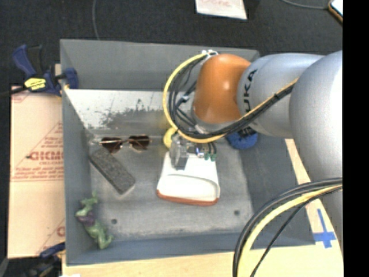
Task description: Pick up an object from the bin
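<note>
Light falls brightly from above on the grey metal bin (72, 172), whose far wall glares pale, almost white. The robot's silver arm casing (311, 97) is washed bright, and its orange wrist cover (219, 91) carries a broad, soft sheen. Shade lies under the arm along the right of the bin's floor. The black surface (144, 10) around the bin is dim.
</note>
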Robot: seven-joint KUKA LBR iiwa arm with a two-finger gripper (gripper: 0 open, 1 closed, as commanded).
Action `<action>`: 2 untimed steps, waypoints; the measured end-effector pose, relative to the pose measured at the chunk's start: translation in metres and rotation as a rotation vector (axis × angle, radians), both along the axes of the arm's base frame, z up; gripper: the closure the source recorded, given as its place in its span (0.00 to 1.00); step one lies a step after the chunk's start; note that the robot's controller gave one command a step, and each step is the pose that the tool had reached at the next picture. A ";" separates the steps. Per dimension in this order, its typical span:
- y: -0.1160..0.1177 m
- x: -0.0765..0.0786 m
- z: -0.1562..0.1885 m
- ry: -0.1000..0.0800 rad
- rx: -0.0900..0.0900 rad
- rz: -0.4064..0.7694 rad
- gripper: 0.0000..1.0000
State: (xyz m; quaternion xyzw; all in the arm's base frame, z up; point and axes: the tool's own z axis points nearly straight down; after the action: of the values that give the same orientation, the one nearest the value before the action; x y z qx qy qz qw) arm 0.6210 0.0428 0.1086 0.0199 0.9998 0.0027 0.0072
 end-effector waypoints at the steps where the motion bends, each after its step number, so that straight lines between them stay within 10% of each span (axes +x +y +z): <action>1: 0.008 -0.009 0.024 0.011 -0.004 0.057 1.00; 2: 0.014 -0.004 0.049 -0.006 -0.006 0.235 1.00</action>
State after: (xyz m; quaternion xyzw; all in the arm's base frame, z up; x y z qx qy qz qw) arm 0.6171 0.0564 0.1579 -0.0973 0.9952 0.0005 0.0100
